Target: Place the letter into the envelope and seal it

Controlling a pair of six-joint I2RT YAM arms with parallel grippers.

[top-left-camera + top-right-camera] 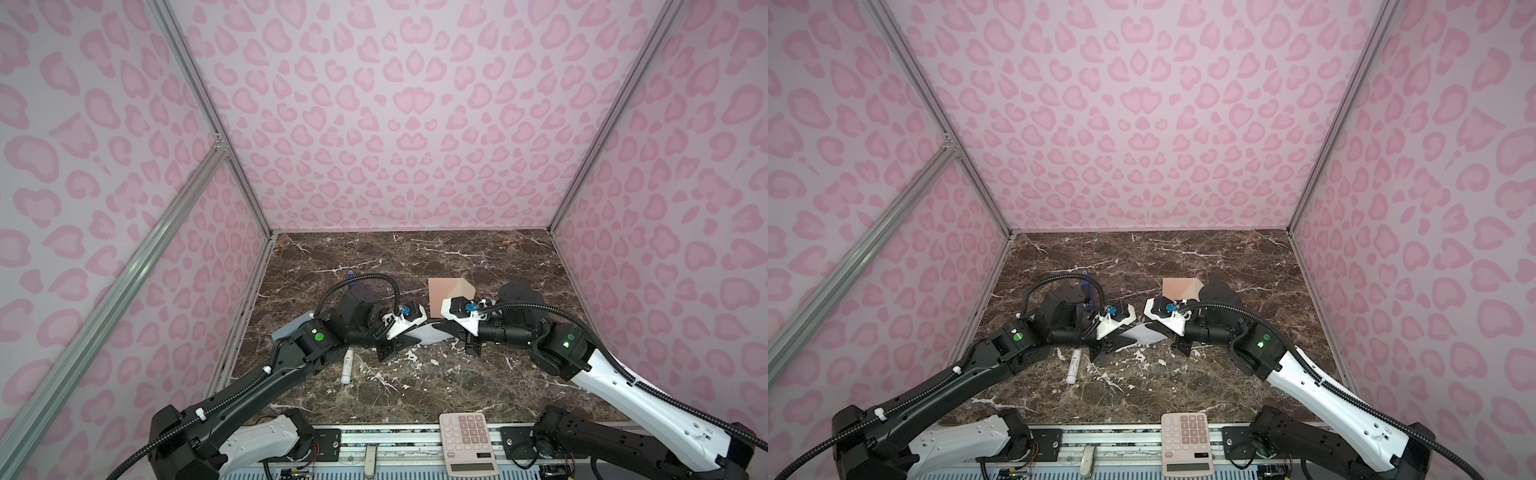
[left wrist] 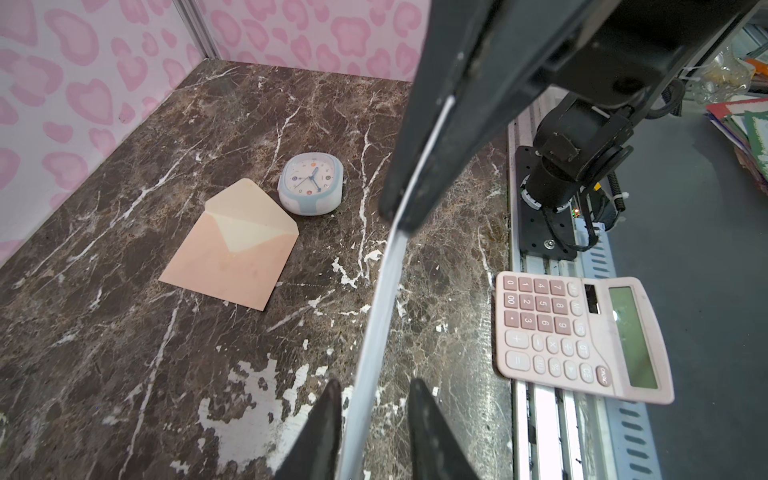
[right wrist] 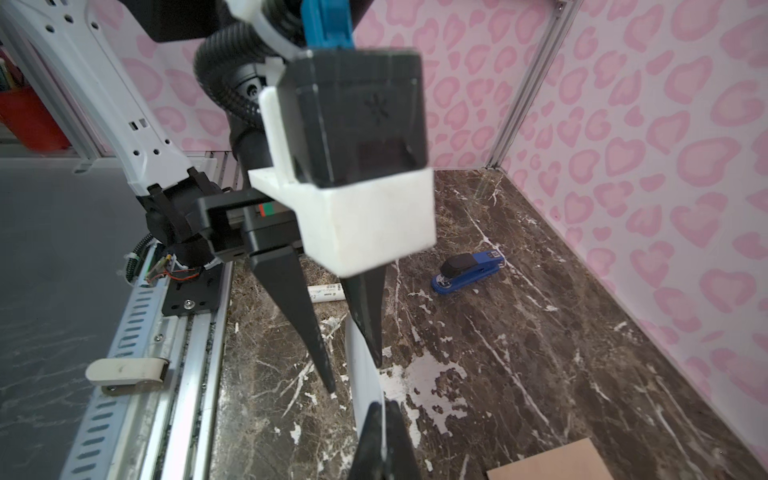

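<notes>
Two claws are meeting in the middle above the table [image 2: 104,353], and the letter [image 2: 380,316] is hanging in the air between them, standing on its thin edge. The right claw [image 2: 400,214] is squeezing tight on one end of the letter and holding it up. The left claw [image 2: 375,384] is sitting around the other end, but its two fingers [image 2: 328,428] are standing a little apart. A gap is showing on each side of the paper, so I am thinking the left claw is not pinching anything right now.

The envelope [image 2: 230,259] is lying flat on the table, away from both claws and just beside a little clock [image 2: 311,189]. Its pointy flap [image 2: 249,212] is lying open, and the pale inside is showing. I am not seeing anything inside it.

So the job is looking like it is at the carrying step. The letter is up off the table but is not going into the envelope yet, and the sealing is waiting for later.

For the next move, I am guessing the letter is needing to go over to the envelope and come down low. Then one edge is needing to line up with the opening under the flap and slide in. The paper is thin and is bending a bit, so going slowly is looking wise. One claw may be needing to hold the envelope down so it is not sliding away.
</notes>
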